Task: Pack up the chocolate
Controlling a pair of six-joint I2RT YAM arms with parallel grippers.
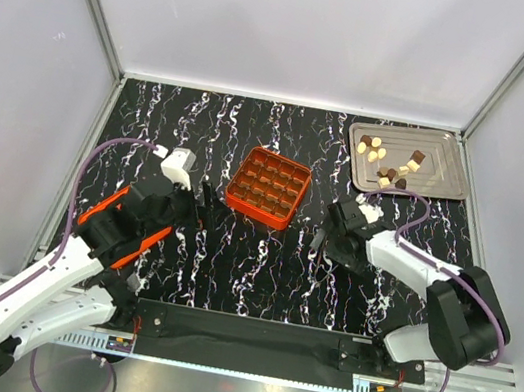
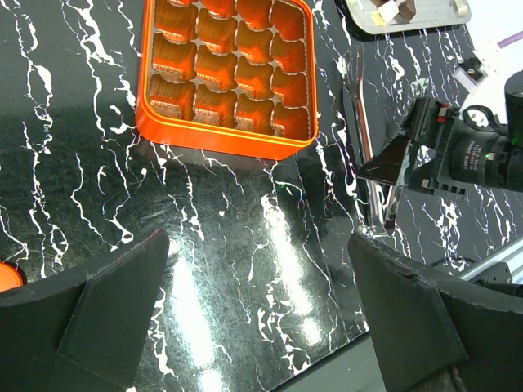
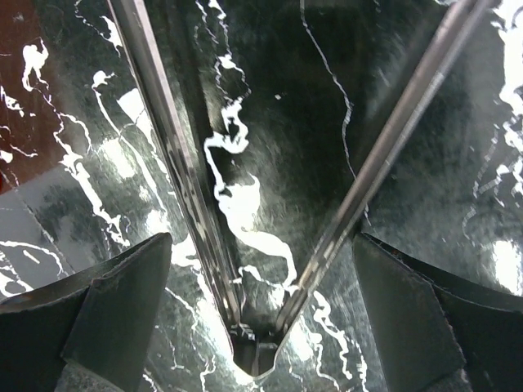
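Chocolate (image 1: 391, 175) on tray (image 1: 448, 160); right pincer (image 3: 261, 238) wide

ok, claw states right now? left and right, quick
Left claw: open, empty.
Right claw: open, straddling the metal tongs, not clamped on them.
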